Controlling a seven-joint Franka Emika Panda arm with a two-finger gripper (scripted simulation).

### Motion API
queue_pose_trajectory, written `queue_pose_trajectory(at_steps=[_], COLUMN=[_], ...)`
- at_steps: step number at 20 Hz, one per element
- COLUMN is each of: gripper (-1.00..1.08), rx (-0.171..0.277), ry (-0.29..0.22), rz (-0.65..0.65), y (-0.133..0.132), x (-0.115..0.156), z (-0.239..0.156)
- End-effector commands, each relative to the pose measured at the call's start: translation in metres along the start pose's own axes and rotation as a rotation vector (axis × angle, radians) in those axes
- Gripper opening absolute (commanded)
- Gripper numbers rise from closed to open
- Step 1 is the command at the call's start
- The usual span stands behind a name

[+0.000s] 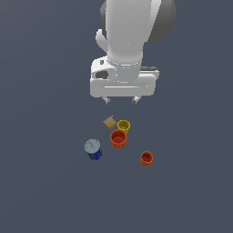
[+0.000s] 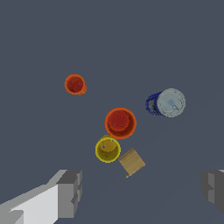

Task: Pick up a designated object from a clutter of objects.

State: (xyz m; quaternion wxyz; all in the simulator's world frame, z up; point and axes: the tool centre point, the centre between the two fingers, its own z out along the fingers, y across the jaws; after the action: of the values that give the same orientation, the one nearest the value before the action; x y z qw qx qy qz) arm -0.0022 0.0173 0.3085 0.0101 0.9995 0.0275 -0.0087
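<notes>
Five small things on a plain dark grey-blue floor.

A blue can with a pale silvery top stands upright at the exterior view's left of the group, a little apart from the rest. To its right and slightly farther back is the larger orange cup, open mouth up, and just behind that, close enough to look like touching, a yellow cup. A flat tan square piece lies just beside the yellow cup on its left, the farthest item. A smaller orange cup stands alone, well apart at the near right.
</notes>
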Motion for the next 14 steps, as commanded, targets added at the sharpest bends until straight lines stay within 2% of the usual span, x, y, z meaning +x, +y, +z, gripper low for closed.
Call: queue_pose_trajectory(at_steps=[1, 14], gripper=[1.0, 1.0], rx=[0.0, 0.001], ry=[0.0, -0.01], rz=[0.0, -0.031], y=[0.0, 0.0036], x=[0.0, 0.0019], z=[0.0, -0.0023])
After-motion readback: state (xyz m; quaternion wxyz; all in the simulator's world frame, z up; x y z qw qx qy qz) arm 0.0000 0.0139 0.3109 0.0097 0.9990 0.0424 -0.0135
